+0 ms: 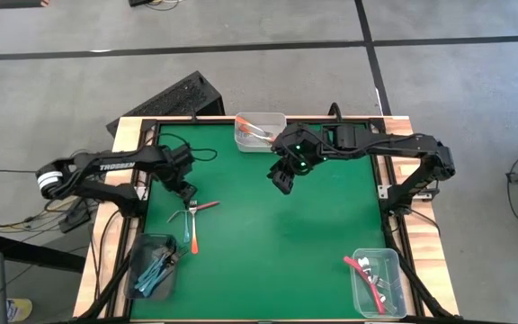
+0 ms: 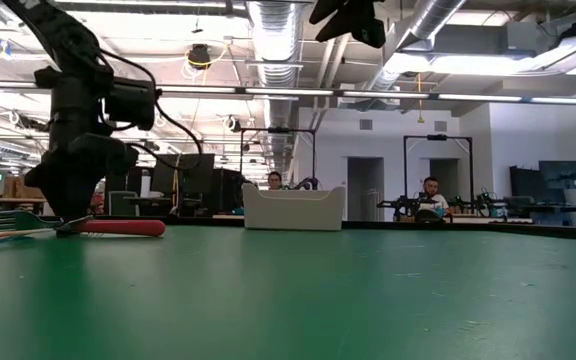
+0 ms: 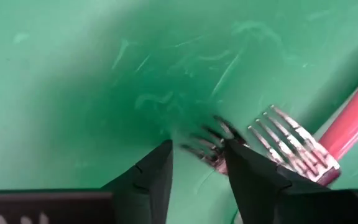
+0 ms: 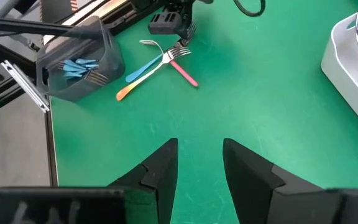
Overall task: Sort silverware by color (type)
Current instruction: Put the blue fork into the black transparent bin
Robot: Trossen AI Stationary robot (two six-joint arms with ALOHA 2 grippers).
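Note:
Three forks lie crossed on the green mat at its left: a red-pink-handled one, a light-blue one and an orange one. My left gripper points down, low over their tines, open, its fingers on either side of a blurred set of tines. My right gripper hangs high over the mat's far middle, open, with nothing between its fingers. My left gripper comes at the blurred fork tines from above, and they lie on the mat close beside one finger. Whether that finger touches them I cannot tell.
A dark grey bin at the near left holds blue-handled forks. A bin at the far edge holds orange ones. A bin at the near right holds red ones, one handle sticking out over its rim. The mat's middle is bare.

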